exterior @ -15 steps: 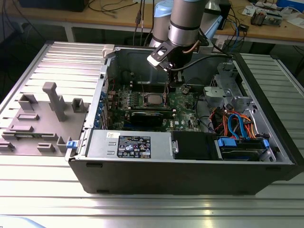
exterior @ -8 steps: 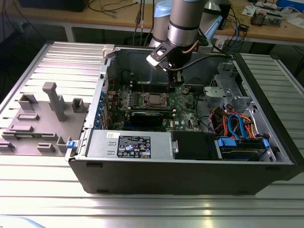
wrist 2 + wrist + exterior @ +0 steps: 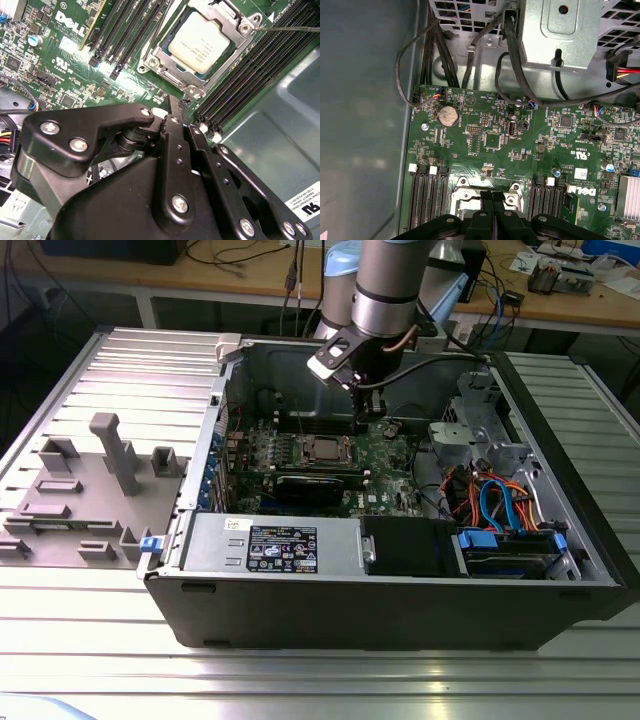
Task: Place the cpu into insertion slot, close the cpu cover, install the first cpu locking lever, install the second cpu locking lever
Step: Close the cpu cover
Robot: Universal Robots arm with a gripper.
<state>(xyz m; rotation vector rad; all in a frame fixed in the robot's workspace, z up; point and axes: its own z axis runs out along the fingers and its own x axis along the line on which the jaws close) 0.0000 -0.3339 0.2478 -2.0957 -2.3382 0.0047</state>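
Observation:
The cpu (image 3: 201,42), a silver-grey square chip, lies in the insertion slot (image 3: 307,453) on the green board. The cpu cover (image 3: 161,56), a thin silver frame, lies flat around the chip. A thin metal locking lever (image 3: 287,29) sticks out from one corner of the socket. My gripper (image 3: 176,103) is shut with nothing between its black fingers. It hangs just above the board beside the socket. In the exterior view my gripper (image 3: 361,422) is a little to the right of the cpu (image 3: 327,448). In the first wrist view my gripper (image 3: 492,196) overlaps the socket frame (image 3: 465,192).
Long black memory slots (image 3: 252,75) flank the socket on both sides. Black cables (image 3: 515,75) and a metal drive cage (image 3: 560,30) stand beyond the board. The case wall (image 3: 232,390) rises on the exterior view's left, and a grey fixture plate (image 3: 90,490) lies outside it.

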